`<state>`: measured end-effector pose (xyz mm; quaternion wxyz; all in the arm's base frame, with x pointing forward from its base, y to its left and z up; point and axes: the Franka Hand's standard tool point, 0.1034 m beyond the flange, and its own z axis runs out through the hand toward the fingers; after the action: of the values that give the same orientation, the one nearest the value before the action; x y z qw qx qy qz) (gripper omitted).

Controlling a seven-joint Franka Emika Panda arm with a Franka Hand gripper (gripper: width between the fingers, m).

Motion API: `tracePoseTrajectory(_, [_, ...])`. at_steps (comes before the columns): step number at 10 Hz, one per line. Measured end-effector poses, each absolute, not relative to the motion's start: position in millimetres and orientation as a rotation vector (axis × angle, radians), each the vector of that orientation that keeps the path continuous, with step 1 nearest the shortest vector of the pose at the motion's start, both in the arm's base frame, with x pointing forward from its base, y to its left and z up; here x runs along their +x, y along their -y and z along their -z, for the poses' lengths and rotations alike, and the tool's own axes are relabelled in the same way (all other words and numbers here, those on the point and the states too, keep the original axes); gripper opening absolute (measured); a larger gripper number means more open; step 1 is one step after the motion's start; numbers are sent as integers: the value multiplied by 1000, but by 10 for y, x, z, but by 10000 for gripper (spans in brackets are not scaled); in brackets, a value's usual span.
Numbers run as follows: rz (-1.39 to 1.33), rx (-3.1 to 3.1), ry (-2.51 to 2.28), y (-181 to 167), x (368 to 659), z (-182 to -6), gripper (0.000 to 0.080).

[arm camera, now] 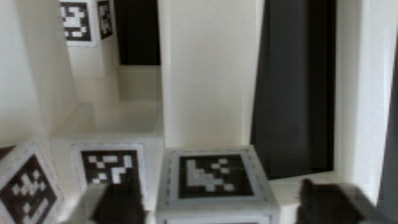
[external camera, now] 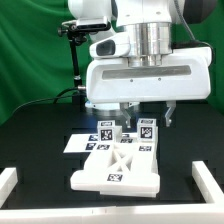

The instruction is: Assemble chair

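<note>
Sitting on the black tabletop [external camera: 30,150], the chair [external camera: 118,165] was a white, partly joined structure: a flat slab with a crossed brace lay at the front, and tagged posts rose behind it. The jaws [external camera: 146,118] hung just above those posts, under the white arm [external camera: 140,70]. In the wrist view the dark fingertips [arm camera: 338,195] stood on either side of a tagged white block [arm camera: 210,178], with a second tagged block [arm camera: 111,165] just beside it; jaws looked partly closed around the block, but contact could not be told. A marker board [external camera: 78,143] lay flat on the exterior view's left, near the chair. White rails [external camera: 8,182] edged the tabletop. A green curtain [external camera: 35,50] hung behind.
</note>
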<state>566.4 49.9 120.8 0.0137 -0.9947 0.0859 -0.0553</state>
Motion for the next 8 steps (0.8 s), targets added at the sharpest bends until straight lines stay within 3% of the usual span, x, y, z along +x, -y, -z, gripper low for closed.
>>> tracePoseTrajectory(1, [173, -3098, -267, -499, 5664, -1209, 284])
tracePoseTrajectory(4, [191, -3085, -354, -497, 5676, -1212, 285])
tracePoseTrajectory(8, [276, -2737, -1270, -542, 5692, -1203, 285])
